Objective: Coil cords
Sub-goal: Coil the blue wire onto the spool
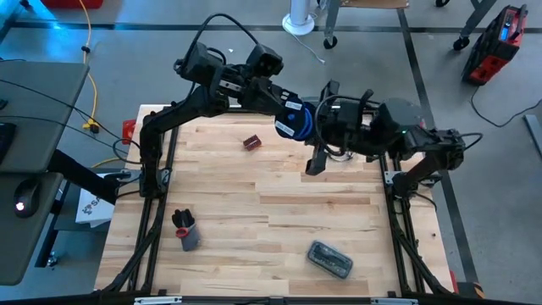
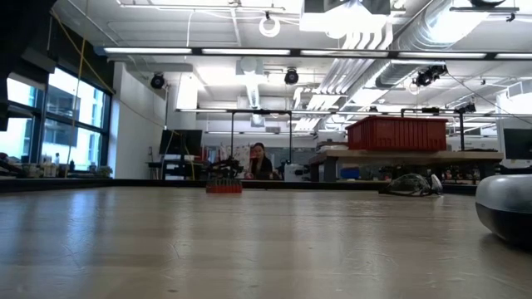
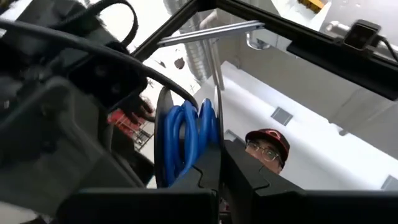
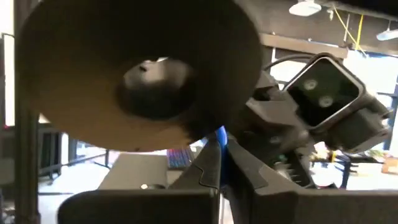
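The round black reel (image 1: 294, 119) with a blue-white patch is held high above the table's far middle. The blue cord (image 3: 185, 138) is wound between its two black discs. My left gripper (image 1: 281, 108) comes from the left and is shut on the reel. My right gripper (image 1: 317, 121) comes from the right and is shut on the blue cord beside the reel. In the right wrist view the reel's flat disc (image 4: 137, 74) faces the camera. The low view shows neither gripper nor the reel. My left gripper pinches the rim of one of the reel's discs (image 3: 217, 127) between its two fingers (image 3: 200, 177). The reel stands edge-on to the fingers, lifted clear of the table. My right gripper pinches a short piece of the blue cord (image 4: 221, 138) between its two fingers (image 4: 202, 174), just under the reel's disc. How the cord runs beyond the fingers is hidden.
On the table lie a small red-brown object (image 1: 251, 142) at the far middle, a black and grey object (image 1: 185, 230) at the near left and a grey case (image 1: 330, 260) near the front edge. A person (image 3: 267, 146) stands beyond the table.
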`<state>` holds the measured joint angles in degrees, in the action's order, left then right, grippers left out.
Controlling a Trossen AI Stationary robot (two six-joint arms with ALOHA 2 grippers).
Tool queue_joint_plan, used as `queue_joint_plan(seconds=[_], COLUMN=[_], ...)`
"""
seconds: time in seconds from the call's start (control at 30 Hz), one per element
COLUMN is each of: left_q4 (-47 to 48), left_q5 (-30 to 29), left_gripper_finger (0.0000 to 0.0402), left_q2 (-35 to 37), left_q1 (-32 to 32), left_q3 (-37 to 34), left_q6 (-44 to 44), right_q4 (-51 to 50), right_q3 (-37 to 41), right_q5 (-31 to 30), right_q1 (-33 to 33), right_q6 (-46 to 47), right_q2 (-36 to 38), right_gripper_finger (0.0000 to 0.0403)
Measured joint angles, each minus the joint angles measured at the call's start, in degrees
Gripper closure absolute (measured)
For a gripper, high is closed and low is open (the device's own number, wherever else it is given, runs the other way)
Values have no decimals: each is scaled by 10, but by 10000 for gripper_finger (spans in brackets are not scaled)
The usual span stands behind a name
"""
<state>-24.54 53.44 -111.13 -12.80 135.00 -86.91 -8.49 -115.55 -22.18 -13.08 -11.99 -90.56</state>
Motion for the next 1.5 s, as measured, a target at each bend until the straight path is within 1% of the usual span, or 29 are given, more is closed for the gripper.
queue_joint_plan(seconds=[0.13,0.27,0.47,0.63,0.73,0.9,1.0,1.07,1.13,1.27,1.33,1.5], left_q4=[-35,-71,-82,-84,-84,-79,-77,-66,-33,46,74,110], left_q5=[-9,-11,-26,-37,-28,10,19,26,32,31,40,36], left_gripper_finger=[399,399,399,399,399,399,399,399,399,399,399,399], left_q2=[0,0,5,6,7,20,29,35,43,55,57,58], left_q1=[-6,-18,-43,-67,-83,-115,-131,-141,-146,-147,-147,-153], left_q3=[0,0,0,0,0,-1,-1,-1,-1,-1,0,0], left_q6=[0,-9,18,45,45,32,30,41,63,141,175,244], right_q4=[41,53,56,58,57,49,40,38,36,32,27,22], right_q3=[0,0,0,0,-1,0,0,0,0,0,0,0], right_q5=[15,27,32,31,26,25,21,18,17,22,23,20], right_q1=[0,0,0,0,1,1,4,5,5,12,12,12], right_q6=[6,19,42,43,43,42,42,42,42,46,46,46], right_q2=[-15,-24,-25,-25,-25,-22,-16,-14,-11,-10,-10,-10], right_gripper_finger=[402,402,402,402,402,402,402,402,402,402,402,402])
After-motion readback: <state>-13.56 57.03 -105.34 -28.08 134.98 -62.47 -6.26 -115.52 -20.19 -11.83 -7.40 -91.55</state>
